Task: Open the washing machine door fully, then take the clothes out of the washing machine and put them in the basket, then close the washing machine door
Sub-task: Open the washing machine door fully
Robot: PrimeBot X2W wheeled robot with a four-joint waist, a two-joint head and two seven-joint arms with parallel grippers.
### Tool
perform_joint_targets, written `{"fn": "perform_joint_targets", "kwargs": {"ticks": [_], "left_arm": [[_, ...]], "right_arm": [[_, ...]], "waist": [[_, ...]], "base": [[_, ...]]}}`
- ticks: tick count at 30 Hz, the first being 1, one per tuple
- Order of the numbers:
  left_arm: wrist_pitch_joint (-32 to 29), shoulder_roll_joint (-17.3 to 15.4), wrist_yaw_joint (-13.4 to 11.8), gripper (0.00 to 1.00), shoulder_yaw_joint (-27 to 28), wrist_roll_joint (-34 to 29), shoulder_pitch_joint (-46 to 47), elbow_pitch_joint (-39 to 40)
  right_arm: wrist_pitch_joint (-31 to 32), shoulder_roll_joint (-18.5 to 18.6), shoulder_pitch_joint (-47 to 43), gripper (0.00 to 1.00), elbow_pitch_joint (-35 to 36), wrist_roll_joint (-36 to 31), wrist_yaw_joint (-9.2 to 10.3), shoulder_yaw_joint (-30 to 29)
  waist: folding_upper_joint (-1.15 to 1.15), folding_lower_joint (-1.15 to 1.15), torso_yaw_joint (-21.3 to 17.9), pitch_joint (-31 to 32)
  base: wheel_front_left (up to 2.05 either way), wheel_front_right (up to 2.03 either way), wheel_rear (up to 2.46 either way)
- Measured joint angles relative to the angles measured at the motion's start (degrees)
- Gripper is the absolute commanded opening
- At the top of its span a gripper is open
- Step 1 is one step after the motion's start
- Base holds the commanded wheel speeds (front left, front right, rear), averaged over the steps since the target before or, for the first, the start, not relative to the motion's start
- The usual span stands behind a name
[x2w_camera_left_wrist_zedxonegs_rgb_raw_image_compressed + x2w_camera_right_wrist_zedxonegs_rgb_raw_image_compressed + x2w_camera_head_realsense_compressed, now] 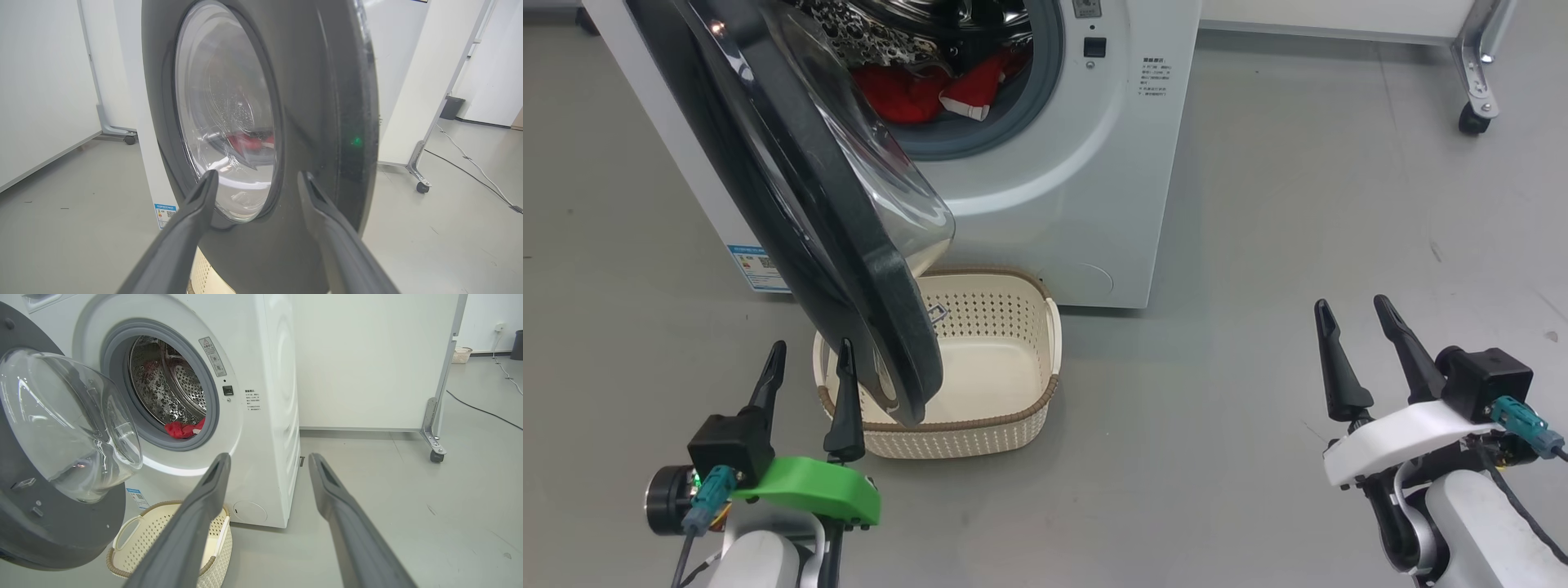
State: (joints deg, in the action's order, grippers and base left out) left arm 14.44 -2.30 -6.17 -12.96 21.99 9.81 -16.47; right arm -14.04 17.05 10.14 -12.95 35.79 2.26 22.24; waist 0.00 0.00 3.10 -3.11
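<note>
The white washing machine (1086, 188) stands ahead with its round door (833, 212) swung out towards me, partly open, its black ring and glass bowl hanging over the cream basket (1005, 367). Red clothes (915, 90) with white trim lie in the steel drum, also seen as clothes (183, 428) in the right wrist view. My left gripper (809, 359) is open just in front of the door's outer face (318, 122), fingers close to the ring. My right gripper (1352, 314) is open over bare floor to the right, holding nothing. The basket (163, 539) sits empty on the floor.
A white panel on a wheeled metal leg (1474, 114) stands behind and right of the machine. A cable (482, 410) runs across the grey floor at the far right. Another small basket (461, 355) sits far back.
</note>
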Motion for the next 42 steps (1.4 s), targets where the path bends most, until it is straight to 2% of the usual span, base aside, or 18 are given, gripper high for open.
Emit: {"fn": "perform_joint_targets", "kwargs": {"ticks": [4,42], "left_arm": [[0.0,0.02,0.43,1.0,0.09,-0.03,-0.3,-0.01],[0.0,0.04,1.02,1.0,0.25,-0.35,-0.75,0.01]], "right_arm": [[0.0,-2.43,-1.29,1.0,1.05,1.59,-0.01,-2.31],[-0.42,-4.17,-3.63,1.0,3.13,-3.71,-2.19,-5.79]], "waist": [[0.0,0.0,-0.1,0.17],[0.0,0.0,-0.18,-0.45]], "base": [[0.0,0.0,0.0],[0.0,0.0,0.0]]}}
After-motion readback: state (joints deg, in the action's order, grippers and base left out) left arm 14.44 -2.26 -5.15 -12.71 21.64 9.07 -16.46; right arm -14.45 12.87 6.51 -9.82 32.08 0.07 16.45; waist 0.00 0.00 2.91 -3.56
